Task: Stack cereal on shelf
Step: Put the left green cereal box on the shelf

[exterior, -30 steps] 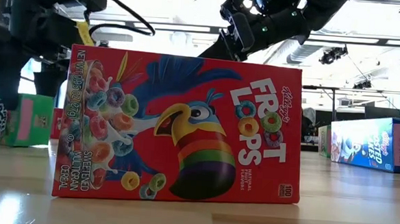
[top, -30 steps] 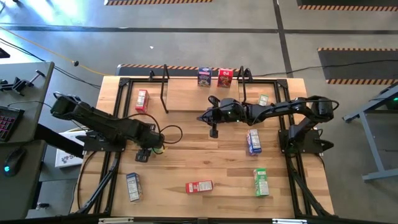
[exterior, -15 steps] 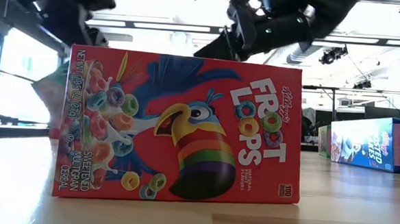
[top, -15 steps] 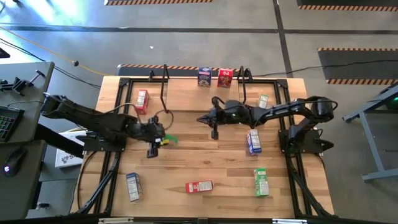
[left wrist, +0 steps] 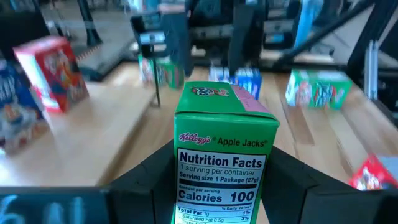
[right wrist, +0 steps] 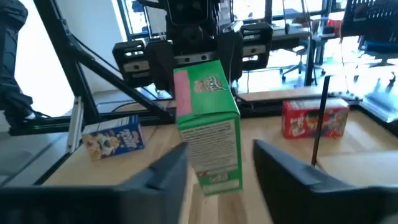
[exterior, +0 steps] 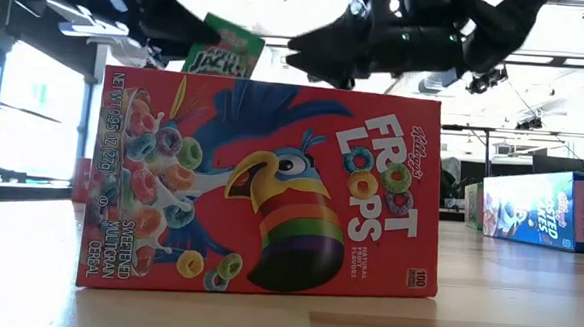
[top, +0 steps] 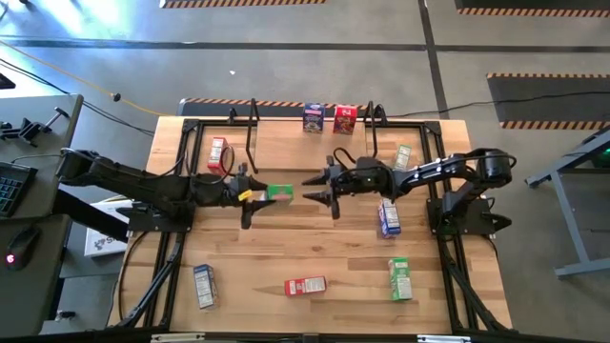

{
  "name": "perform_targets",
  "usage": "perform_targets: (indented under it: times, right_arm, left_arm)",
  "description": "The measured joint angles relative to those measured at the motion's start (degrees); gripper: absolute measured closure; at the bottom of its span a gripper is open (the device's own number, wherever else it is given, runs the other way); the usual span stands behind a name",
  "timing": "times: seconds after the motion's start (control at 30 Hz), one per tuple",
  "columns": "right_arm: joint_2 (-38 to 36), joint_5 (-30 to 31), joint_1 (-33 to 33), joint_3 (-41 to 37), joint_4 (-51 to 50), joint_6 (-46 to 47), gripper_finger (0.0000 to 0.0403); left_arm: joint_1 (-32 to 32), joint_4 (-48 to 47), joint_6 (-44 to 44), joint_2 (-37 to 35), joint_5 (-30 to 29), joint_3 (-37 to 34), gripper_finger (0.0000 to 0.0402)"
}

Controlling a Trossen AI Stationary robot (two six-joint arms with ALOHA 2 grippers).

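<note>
A green cereal box [top: 279,192] hangs above the table's middle, with my left gripper [top: 257,194] shut on it. In the left wrist view its nutrition panel [left wrist: 221,180] faces the camera. My right gripper [top: 307,189] stands open and level just right of the box's free end [right wrist: 214,177], its fingers apart from it. The shelf [top: 315,152], a light board with black hoop frames, lies at the far middle. A blue box [top: 314,117] and a red box [top: 344,118] stand at its far edge. My left gripper pinches the green box between its two fingers, on the two broad faces at the end nearest the wrist. The fingers come level from the table's left and lie along the box. The box sticks out toward the right gripper, lifted clear of the table.
Loose cereal boxes lie around: red [top: 218,153] far left, green-white [top: 404,154] far right, blue [top: 388,216] under the right arm, green [top: 399,278], red [top: 306,285] and blue [top: 203,285] near the front edge. The red one fills the low view [exterior: 261,182].
My left gripper has shut on the green box, lifted it off the table, tipped from pointing down to nearly level and carried it toward the right gripper. My right gripper has tipped up to level and opened its fingers.
</note>
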Motion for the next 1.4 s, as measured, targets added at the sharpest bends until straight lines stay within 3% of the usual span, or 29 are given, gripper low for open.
perform_targets:
  times: [0.13, 0.23, 1.1, 1.4]
  right_arm:
    - [0.0, 0.05, 0.28, 3.54, -3.76, -2.12, 0.0143]
    - [0.0, 0.04, 0.31, 5.48, -5.25, -2.82, 0.0117]
    - [0.0, -4.79, 0.88, 8.47, -0.36, -0.68, 0.0112]
    - [0.0, -2.64, 0.92, 8.74, -0.44, -0.29, 0.0112]
  left_arm:
    - [0.41, 2.61, 1.29, 0.03, 2.24, 0.03, 0.0231]
    - [0.8, 4.08, 1.59, -0.01, 2.94, 0.03, 0.0231]
    - [4.08, 14.08, 2.58, 0.08, 3.82, 0.03, 0.0231]
    - [5.71, 16.56, 1.65, 0.08, 6.13, 0.03, 0.0231]
